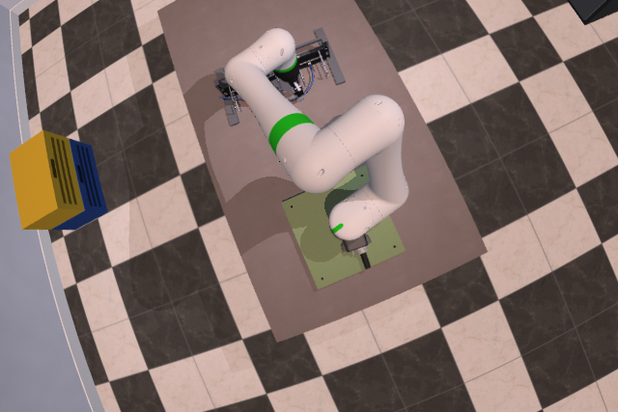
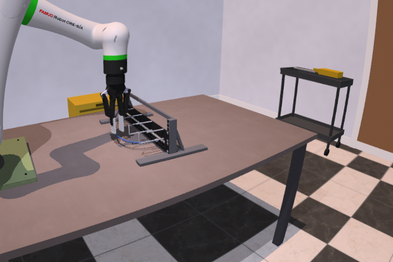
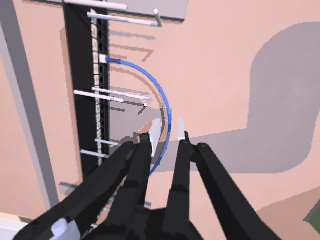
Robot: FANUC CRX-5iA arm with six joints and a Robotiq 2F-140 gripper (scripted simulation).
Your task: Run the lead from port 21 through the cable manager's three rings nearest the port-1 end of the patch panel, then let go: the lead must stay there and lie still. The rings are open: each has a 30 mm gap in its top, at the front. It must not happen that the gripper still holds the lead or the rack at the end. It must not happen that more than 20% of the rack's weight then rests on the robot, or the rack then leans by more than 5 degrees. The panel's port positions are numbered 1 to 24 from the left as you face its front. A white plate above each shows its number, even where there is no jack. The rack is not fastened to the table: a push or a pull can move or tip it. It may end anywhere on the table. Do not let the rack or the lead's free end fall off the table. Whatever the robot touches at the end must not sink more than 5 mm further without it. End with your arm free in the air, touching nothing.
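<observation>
The blue lead [image 1: 313, 79] [image 2: 128, 141] [image 3: 167, 95] leaves its plug near the port-24 end of the black patch panel [image 3: 80, 120]. It bows out in front of the panel and runs towards the port-1 end. It also shows beside the left foot in the top view. My gripper [image 2: 117, 126] [image 3: 169, 125] points down in front of the panel, slightly open. In the wrist view the lead passes between its two pale fingertips, not clamped. The middle ring [image 3: 121, 95] lies beside the bow. The rings nearest port 1 are largely hidden behind the fingers in the wrist view; threading there cannot be told.
The rack stands upright on two long grey feet [image 1: 336, 70] [image 2: 152, 159]. A wire ring [image 2: 148, 140] [image 3: 130, 19] projects forward near the port-24 end. The green base plate [image 1: 359, 262] [image 2: 30, 178] is at the robot's base. The table's left edge is near the port-1 end in the top view.
</observation>
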